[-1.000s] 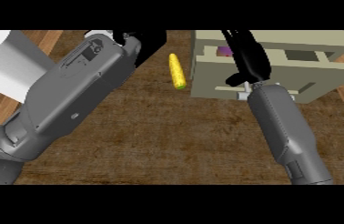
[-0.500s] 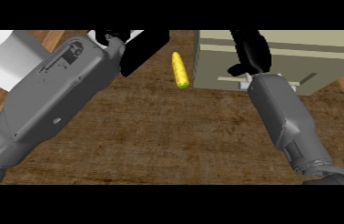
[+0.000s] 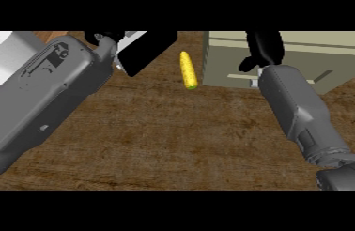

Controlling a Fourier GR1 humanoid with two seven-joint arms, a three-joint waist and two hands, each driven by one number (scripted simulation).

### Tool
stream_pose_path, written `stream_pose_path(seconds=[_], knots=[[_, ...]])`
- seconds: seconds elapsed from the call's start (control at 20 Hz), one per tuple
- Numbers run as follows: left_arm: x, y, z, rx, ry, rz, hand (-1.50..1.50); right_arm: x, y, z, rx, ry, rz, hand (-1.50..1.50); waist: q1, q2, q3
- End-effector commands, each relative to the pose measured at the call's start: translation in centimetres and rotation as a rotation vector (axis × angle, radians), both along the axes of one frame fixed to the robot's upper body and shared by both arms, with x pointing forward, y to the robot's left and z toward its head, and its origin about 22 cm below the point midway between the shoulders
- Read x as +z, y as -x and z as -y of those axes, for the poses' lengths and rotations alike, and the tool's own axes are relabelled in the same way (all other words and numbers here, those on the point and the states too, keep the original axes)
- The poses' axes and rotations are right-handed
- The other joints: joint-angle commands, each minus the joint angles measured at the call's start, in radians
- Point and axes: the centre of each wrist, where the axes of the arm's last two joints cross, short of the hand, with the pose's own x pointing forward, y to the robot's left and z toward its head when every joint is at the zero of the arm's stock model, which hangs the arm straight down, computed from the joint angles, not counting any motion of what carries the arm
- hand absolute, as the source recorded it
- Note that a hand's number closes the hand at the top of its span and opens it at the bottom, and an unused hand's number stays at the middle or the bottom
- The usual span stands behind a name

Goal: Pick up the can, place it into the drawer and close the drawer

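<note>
Two forearms in view; can not visible. Drawer unit (image 3: 298, 56), front looking flush, lies dead ahead of my right hand (image 3: 263, 49), which touches it; fingers unreadable. Corn cob (image 3: 187, 70) left of drawer. Left hand (image 3: 104, 37) further left, mostly cropped.

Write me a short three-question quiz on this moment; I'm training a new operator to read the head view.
1. True or false: the drawer front looks pushed in.
2. Which thing lies on the counter between the forearms? A) corn cob B) spoon C) mug
3. Which hand is at the drawer front?

Key
1. True; no opening shows.
2. A, the yellow corn cob.
3. The right hand; the left hand shows at the upper left.
</note>
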Motion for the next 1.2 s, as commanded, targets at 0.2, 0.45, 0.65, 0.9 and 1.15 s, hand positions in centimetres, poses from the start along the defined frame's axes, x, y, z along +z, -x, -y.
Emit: stream_pose_path(seconds=[0.2, 0.45, 0.65, 0.9, 1.15], knots=[[0.6, 1.2, 0.2, -0.026, 0.004, 0.007, -1.5, 4.1, -1.6, 0.6, -0.055, -0.007, 0.061, -1.5, 0.035, 0.007, 0.0], [1.2, 1.5, 0.3, -0.033, 0.007, 0.01, -1.5, 5.5, -2.1, -0.4, 0.044, -0.039, -0.025, -1.5, 0.03, 0.007, 0.001], [-0.2, 1.6, 0.1, -0.035, 0.002, -0.008, -1.5, 6.2, -2.3, -2.1, 0.114, -0.353, -0.066, -1.5, 0.034, 0.01, 0.004], [-0.2, 1.7, -0.5, -0.032, 0.001, -0.015, -1.5, 5.0, -2.0, -2.7, 0.163, -0.656, -0.11, -1.5, 0.031, 0.004, 0.005], [-0.7, 2.2, -1.3, -0.022, 0.003, -0.02, -1.5, 4.4, -1.9, 0.0, 0.193, -0.715, -0.102, -1.5, 0.021, 0.006, 0.001]])
